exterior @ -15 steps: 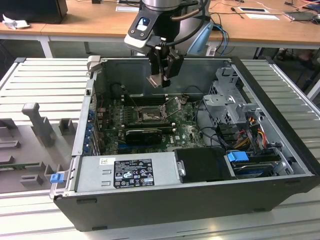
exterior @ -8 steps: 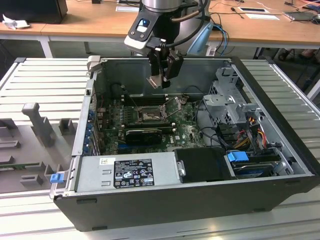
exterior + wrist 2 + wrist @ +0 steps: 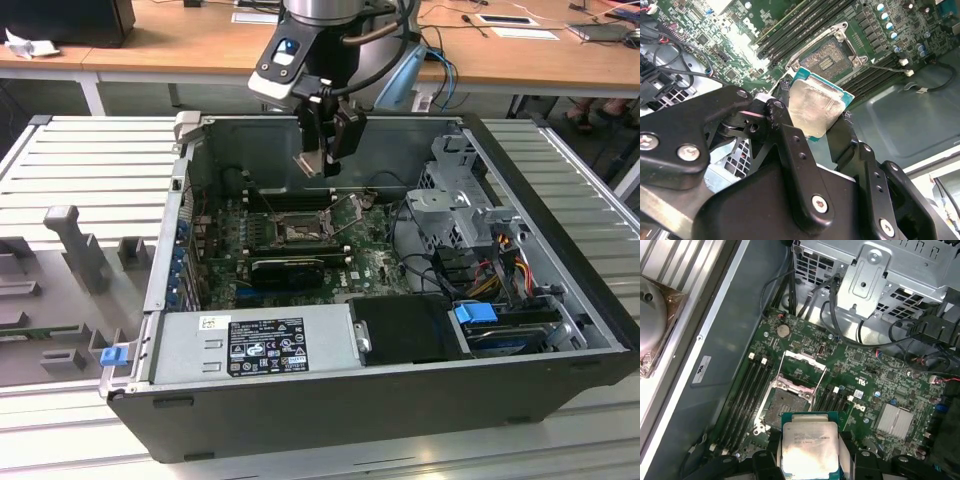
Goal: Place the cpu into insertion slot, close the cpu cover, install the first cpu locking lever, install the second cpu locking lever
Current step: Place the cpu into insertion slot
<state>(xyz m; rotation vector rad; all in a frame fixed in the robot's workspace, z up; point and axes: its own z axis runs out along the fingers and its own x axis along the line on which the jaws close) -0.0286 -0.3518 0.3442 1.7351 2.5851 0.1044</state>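
Cpu [image 3: 810, 446] sits clamped by its edges between the end effector's [image 3: 325, 152] 2 fingers [image 3: 790, 145], held in the air above the open slot [image 3: 788, 402] on the green board [image 3: 865, 371] inside the case [image 3: 300, 412].

Open air between cpu [image 3: 810, 445] and insertion slot [image 3: 785, 402]. Raised cpu cover [image 3: 804, 360] stands at its edge; memory slots [image 3: 747, 395] flank; cables [image 3: 840, 325] near.

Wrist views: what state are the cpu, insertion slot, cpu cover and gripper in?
cpu: held in the gripper above the board, not seated.
insertion slot: empty, centre exposed.
cpu cover: swung open.
gripper: shut on the cpu.
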